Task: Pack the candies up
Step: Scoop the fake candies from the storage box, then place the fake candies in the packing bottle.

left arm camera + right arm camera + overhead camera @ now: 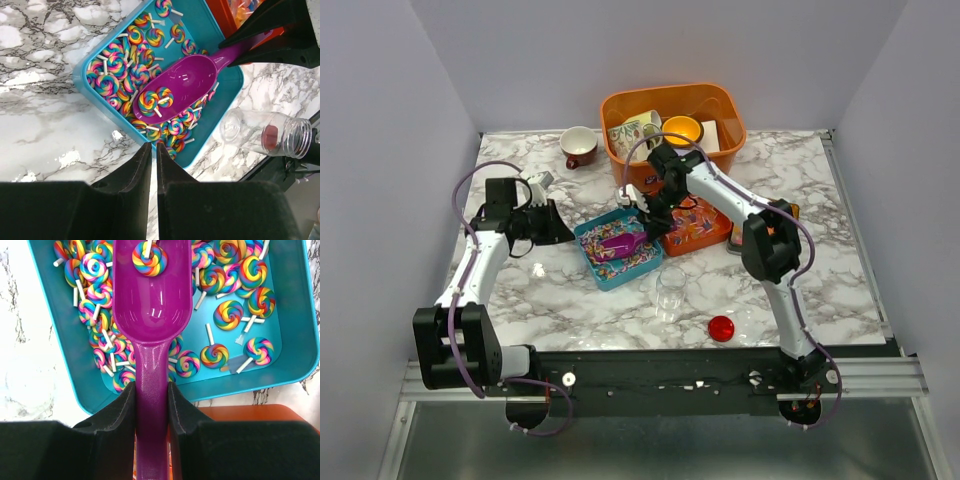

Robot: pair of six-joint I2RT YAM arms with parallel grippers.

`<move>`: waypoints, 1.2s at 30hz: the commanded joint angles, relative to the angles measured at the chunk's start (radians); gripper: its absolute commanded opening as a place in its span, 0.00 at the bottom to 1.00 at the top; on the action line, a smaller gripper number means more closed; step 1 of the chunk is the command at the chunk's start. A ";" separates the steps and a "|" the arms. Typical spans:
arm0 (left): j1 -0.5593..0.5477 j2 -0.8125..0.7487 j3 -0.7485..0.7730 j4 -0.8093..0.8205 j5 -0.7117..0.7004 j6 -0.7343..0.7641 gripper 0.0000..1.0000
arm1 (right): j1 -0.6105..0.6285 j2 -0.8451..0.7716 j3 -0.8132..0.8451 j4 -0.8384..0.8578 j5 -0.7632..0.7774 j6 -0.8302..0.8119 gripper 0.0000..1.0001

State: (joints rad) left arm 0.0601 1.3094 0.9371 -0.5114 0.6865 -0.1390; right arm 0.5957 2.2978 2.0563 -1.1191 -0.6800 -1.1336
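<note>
Clamped on the purple scoop (150, 315) handle, the right gripper (151, 405) holds its bowl over the teal tray (295, 340) of swirl lollipop candies (230, 315); left gripper (154, 165), fingers nearly together, hovers beside the tray.

White arms, black joints, purple cables

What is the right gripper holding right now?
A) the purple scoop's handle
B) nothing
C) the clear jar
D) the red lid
A: in the right wrist view the right gripper is clamped on the handle of the purple scoop, whose bowl sits over the lollipop candies in the blue tray.
</note>
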 commanded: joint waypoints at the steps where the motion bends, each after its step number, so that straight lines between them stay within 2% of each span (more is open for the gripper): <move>1: 0.018 -0.002 0.006 0.016 0.028 0.010 0.19 | -0.025 -0.063 -0.035 0.045 -0.072 0.023 0.01; 8: 0.053 -0.009 0.043 -0.029 0.050 0.064 0.20 | -0.088 -0.150 -0.139 0.163 -0.188 0.101 0.01; 21: 0.057 -0.018 0.083 0.062 0.061 0.038 0.21 | -0.125 -0.467 -0.409 0.335 -0.204 0.173 0.01; 25: 0.058 -0.022 0.075 0.122 0.080 -0.007 0.22 | -0.158 -0.572 -0.453 0.256 -0.152 0.109 0.01; 32: 0.056 -0.022 0.046 0.249 0.104 -0.091 0.22 | -0.272 -0.733 -0.481 -0.026 -0.055 -0.047 0.01; 36: 0.056 -0.022 0.028 0.301 0.107 -0.126 0.22 | -0.297 -0.811 -0.522 -0.122 0.013 -0.129 0.01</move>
State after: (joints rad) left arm 0.1101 1.3090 0.9878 -0.3096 0.7578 -0.2111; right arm 0.3214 1.5734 1.5875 -1.0508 -0.7567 -1.1374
